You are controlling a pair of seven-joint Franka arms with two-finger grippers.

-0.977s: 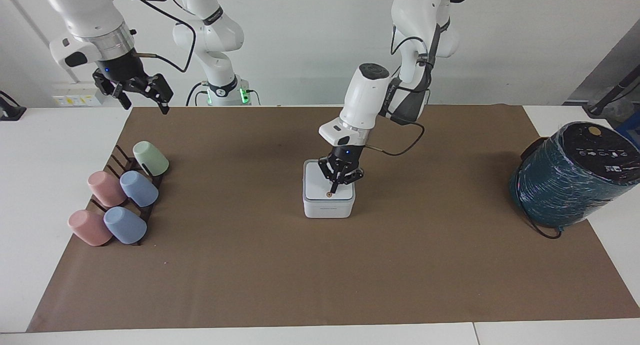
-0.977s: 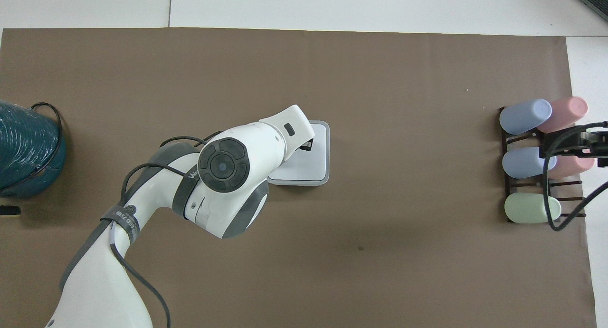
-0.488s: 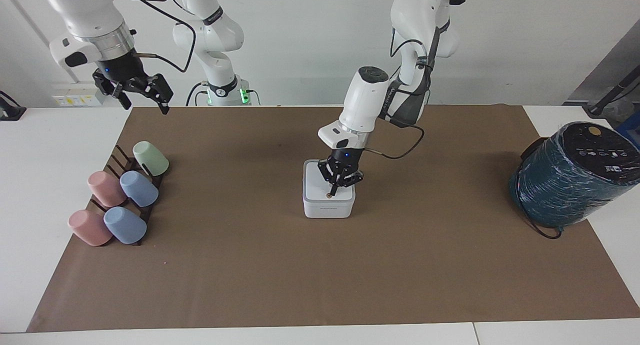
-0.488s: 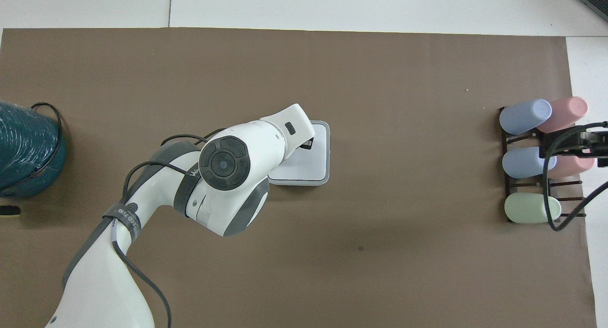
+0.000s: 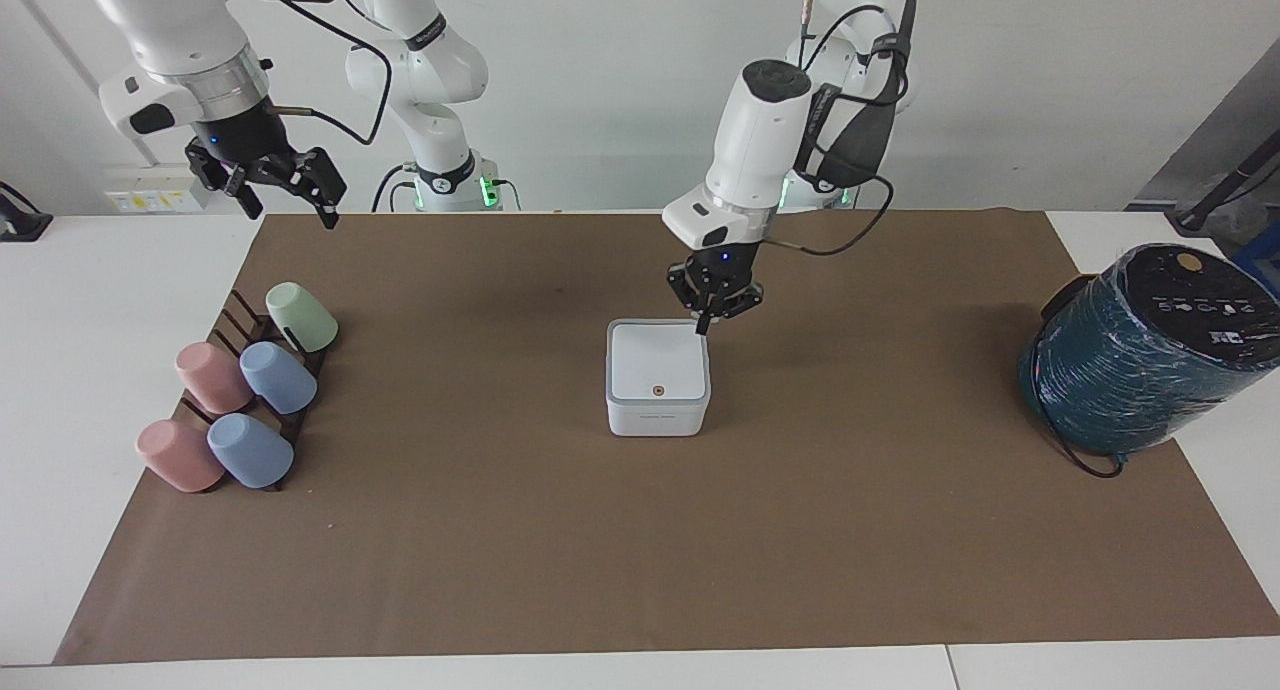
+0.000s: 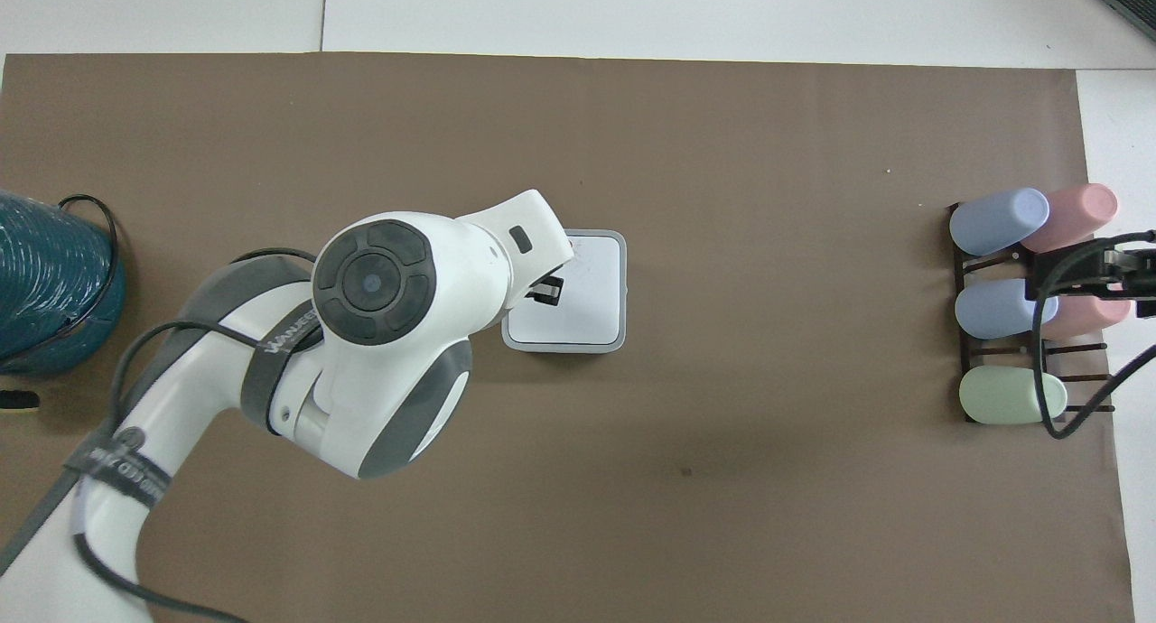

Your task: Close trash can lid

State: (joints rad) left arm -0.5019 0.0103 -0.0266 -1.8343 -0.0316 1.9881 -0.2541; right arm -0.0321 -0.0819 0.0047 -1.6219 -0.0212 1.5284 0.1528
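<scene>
The small white trash can (image 5: 657, 417) stands mid-table on the brown mat. Its white lid (image 5: 655, 362) lies flat and closed on top, orange-brown dot up. In the overhead view the lid (image 6: 587, 289) is partly covered by my left arm. My left gripper (image 5: 707, 322) is shut and empty, raised just above the can's corner that is nearest the robots and toward the left arm's end; it also shows in the overhead view (image 6: 545, 291). My right gripper (image 5: 288, 206) is open and empty, waiting high over the mat's edge near the cup rack.
A rack of several pastel cups (image 5: 240, 395) lies toward the right arm's end of the table; it also shows in the overhead view (image 6: 1020, 307). A large teal wrapped cylinder (image 5: 1140, 355) with a black cable stands at the left arm's end.
My left gripper has lifted off the lid's top and drawn back toward the robots. The lid stays flat on the can. The right arm has not moved.
</scene>
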